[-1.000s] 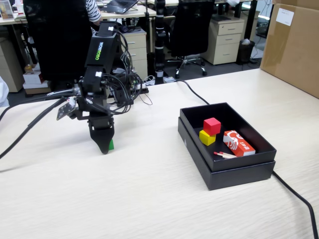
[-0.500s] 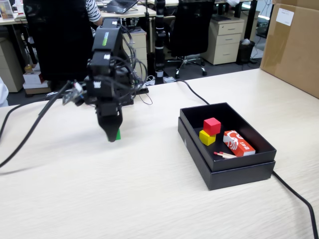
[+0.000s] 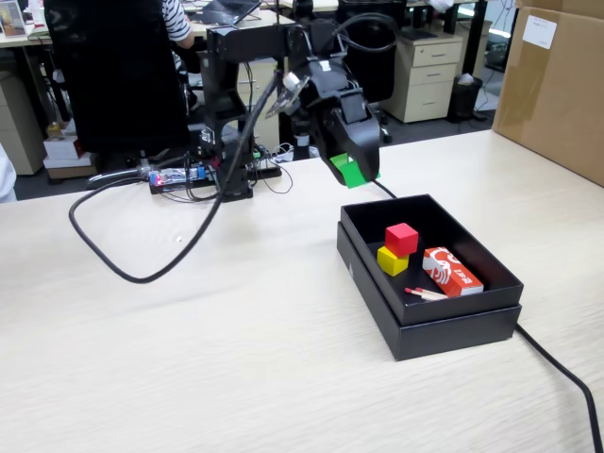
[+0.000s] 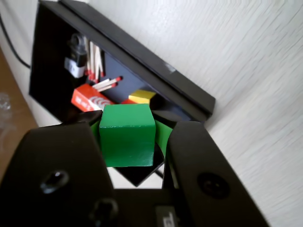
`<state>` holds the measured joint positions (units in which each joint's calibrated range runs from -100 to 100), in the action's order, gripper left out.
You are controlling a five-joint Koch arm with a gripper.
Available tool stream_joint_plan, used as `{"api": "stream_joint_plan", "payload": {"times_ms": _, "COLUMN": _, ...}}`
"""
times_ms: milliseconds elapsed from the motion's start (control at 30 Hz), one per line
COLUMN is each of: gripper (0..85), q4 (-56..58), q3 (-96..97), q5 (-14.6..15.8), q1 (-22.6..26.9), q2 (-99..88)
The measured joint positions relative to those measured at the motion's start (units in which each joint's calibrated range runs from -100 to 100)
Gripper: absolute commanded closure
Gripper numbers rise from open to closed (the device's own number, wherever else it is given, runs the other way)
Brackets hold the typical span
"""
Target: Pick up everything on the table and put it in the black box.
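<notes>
The green cube (image 3: 350, 171) hangs in the air, clamped between the jaws of the gripper (image 3: 354, 173), just off the black box (image 3: 429, 326) at its far left corner. In the fixed view the box's open floor lies toward five o'clock from the cube, where the red cube (image 3: 402, 238) sits on the yellow cube (image 3: 392, 260).

Behind the table stand office chairs (image 3: 354, 57), drawer cabinets (image 3: 429, 75) and desks (image 3: 241, 24) on grey floor (image 3: 415, 132).
</notes>
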<state>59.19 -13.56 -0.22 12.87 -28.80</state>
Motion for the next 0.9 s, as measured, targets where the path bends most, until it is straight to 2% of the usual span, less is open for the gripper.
{"api": "stream_joint_plan", "payload": {"times_ms": 267, "gripper": 77.9, "q4": 0.6, "q3": -1.6, "q5": 1.2, "q1": 1.6, "q2": 13.9}}
{"api": "stream_joint_plan", "payload": {"times_ms": 567, "gripper": 77.7, "q4": 0.6, "q3": -2.5, "q5": 3.2, "q1": 3.1, "q2": 21.4}}
{"api": "stream_joint_plan", "payload": {"times_ms": 633, "gripper": 72.1, "q4": 0.6, "q3": -2.6, "q5": 3.3, "q1": 3.1, "q2": 22.4}}
{"api": "stream_joint_plan", "payload": {"times_ms": 667, "gripper": 63.0, "q4": 0.6, "q3": -3.3, "q5": 3.4, "q1": 3.1, "q2": 23.6}}
{"api": "stream_joint_plan", "payload": {"times_ms": 700, "gripper": 45.4, "q4": 0.7, "q3": -4.3, "q5": 3.7, "q1": 3.0, "q2": 25.8}}
{"api": "stream_joint_plan", "payload": {"times_ms": 767, "gripper": 42.0, "q4": 0.9, "q3": -4.3, "q5": 3.7, "q1": 3.0, "q2": 25.9}}
{"api": "stream_joint_plan", "payload": {"times_ms": 900, "gripper": 41.2, "q4": 1.6, "q3": -4.5, "q5": 3.7, "q1": 2.5, "q2": 25.8}}
